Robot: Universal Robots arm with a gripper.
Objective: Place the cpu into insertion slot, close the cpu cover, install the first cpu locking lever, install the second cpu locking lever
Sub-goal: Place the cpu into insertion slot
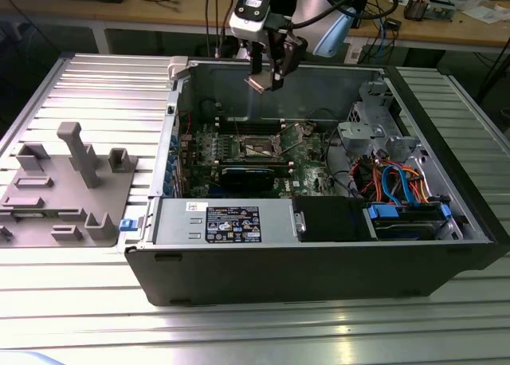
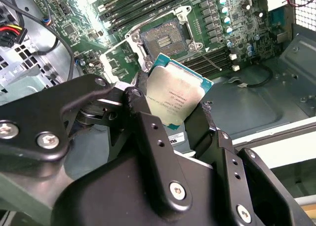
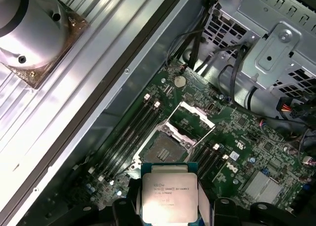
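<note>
1. Ribbed metal bench (image 1: pixel 80 317) carries an open computer case (image 1: pixel 319 277), lying with its motherboard (image 1: pixel 299 154) facing up. The arm reaches in from above the case's far wall.
2. Gripper (image 1: pixel 267 76) is clamped on the cpu (image 1: pixel 260 82). In both wrist views its fingers (image 2: pixel 140 95) pinch opposite edges of the cpu (image 2: pixel 175 95), silver top showing, and the chip sits tilted rather than flat.
3. Cpu hangs high over the case, well apart from the board. Insertion slot (image 3: pixel 163 149) lies below and a little ahead of the fingertips, bare, pin field exposed.
4. Cpu cover (image 3: pixel 197 114) is swung up on the slot's far side from the gripper, so the opening is free.
5. Step in hand, as I judge it: the first, carrying the cpu to the slot. Nothing is seated yet.
6. Judgement: seating calls for the chip level, square to the slot's frame and centred over it, with a gentle descent; the pins look unforgiving of any skew.
</note>
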